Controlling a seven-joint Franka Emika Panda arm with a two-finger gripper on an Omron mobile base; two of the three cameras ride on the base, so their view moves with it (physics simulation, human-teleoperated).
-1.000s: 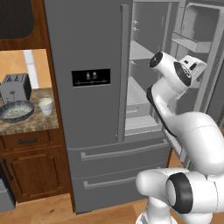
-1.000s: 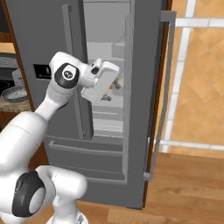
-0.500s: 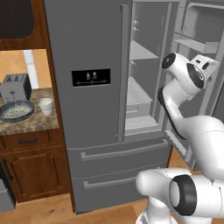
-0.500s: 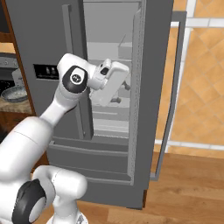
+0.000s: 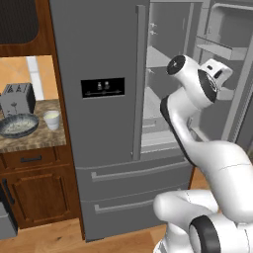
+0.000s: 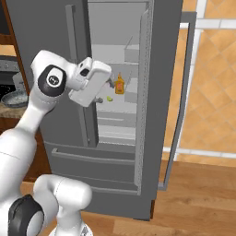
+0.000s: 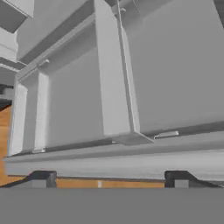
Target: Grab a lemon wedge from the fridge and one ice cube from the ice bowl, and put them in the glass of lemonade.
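Right base view gives us the key relation: our tool point(image 6: 102, 92) sits at the fridge point(image 6: 69, 69) opening, and the lemon wedge point(image 6: 109, 98) lies just to its right and a little lower on a shelf, with an orange bottle point(image 6: 119, 85) beyond. Hand view shows the fingertips point(image 7: 41, 178) well apart, so the tool is released and empty. We judge a short reach inward follows.

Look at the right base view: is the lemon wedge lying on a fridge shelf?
Yes, the lemon wedge lies on a shelf inside the open fridge, beside the orange bottle.
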